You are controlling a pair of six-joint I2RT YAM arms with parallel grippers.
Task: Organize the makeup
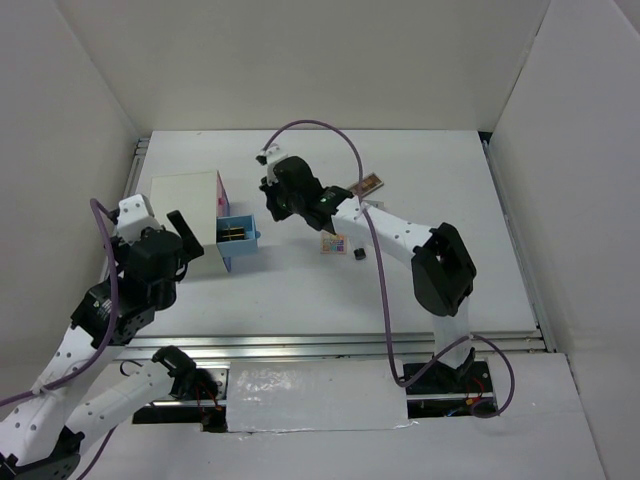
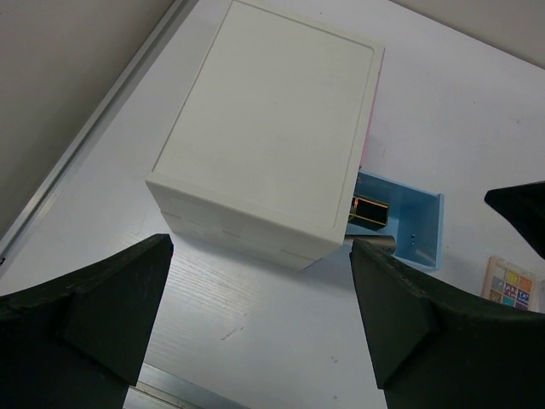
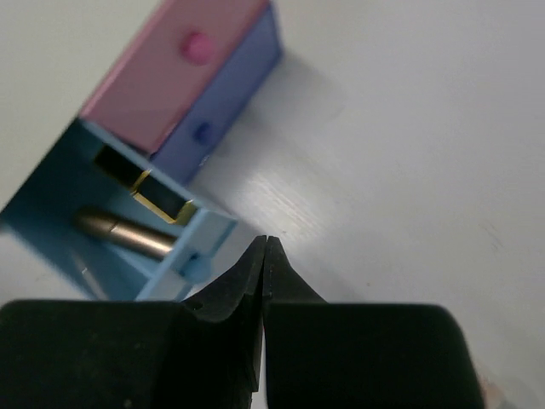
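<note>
The white box (image 1: pixel 185 200) has its light blue drawer (image 1: pixel 238 240) pulled open. In the drawer lie a black-gold tube (image 3: pixel 145 183) and a gold lipstick tube (image 3: pixel 123 234); both also show in the left wrist view, the black-gold tube (image 2: pixel 370 210) above the gold lipstick tube (image 2: pixel 379 242). My right gripper (image 3: pixel 266 243) is shut and empty, just off the drawer's front corner. My left gripper (image 2: pixel 260 281) is open and empty, near the box's corner. A multicoloured palette (image 1: pixel 333 243), a tiny black-capped bottle (image 1: pixel 358 254) and a brown palette (image 1: pixel 368 185) lie on the table.
The box's pink drawer (image 3: pixel 170 77) and a darker blue drawer (image 3: pixel 221 102) are closed. White walls enclose the table on the left, back and right. A metal rail (image 1: pixel 330 345) runs along the near edge.
</note>
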